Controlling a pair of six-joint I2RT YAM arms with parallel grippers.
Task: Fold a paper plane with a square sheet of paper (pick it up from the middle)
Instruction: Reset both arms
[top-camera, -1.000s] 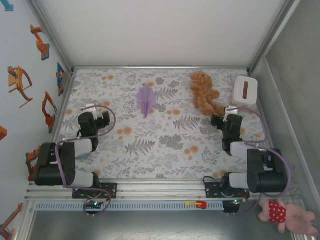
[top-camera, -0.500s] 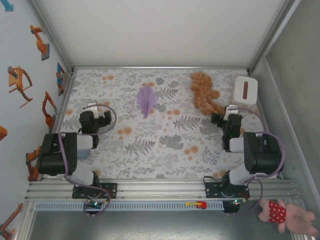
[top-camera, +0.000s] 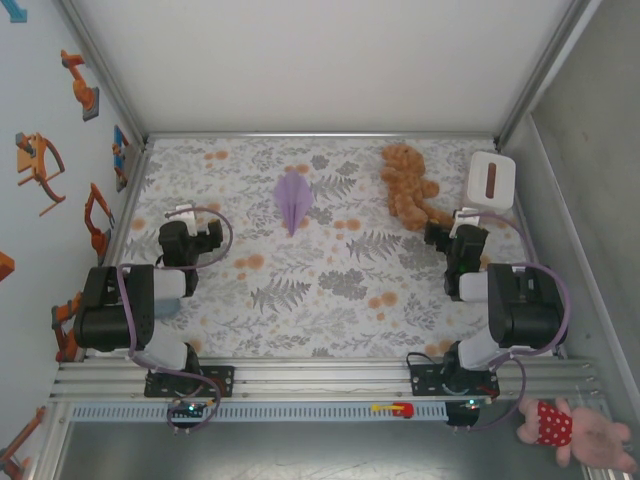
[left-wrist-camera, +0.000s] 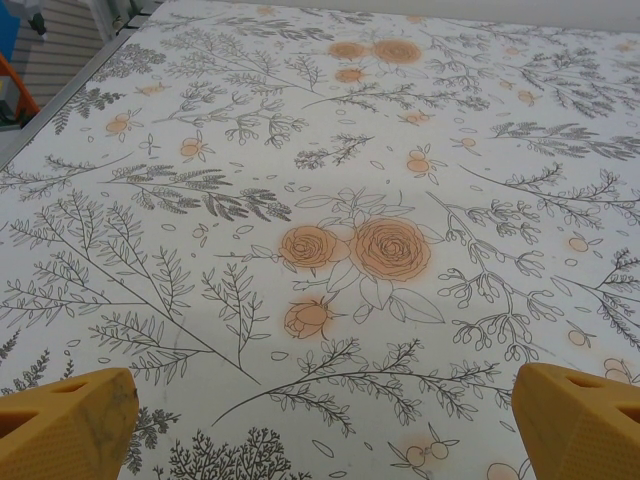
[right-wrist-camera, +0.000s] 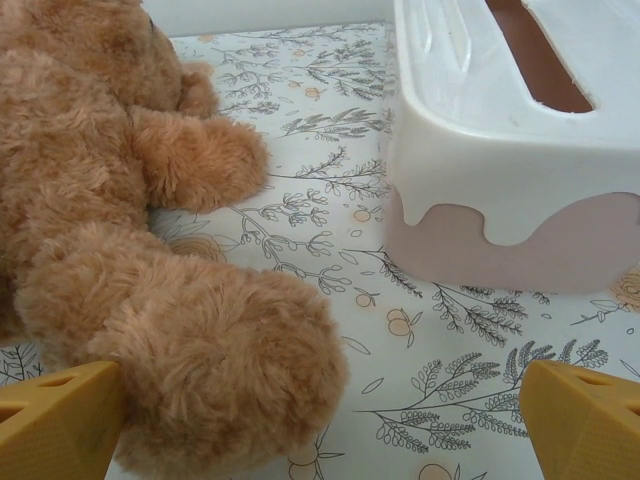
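The lavender paper plane lies flat on the flowered counter near the middle of its far edge, nose toward the near edge. The left pincer hangs released over bare counter. The right pincer, also released, hovers beside a brown teddy bear and white box near the far right corner.

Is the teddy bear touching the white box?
Apart. In the right wrist view a strip of patterned table lies bare between the bear and the box. The top view shows the same gap.
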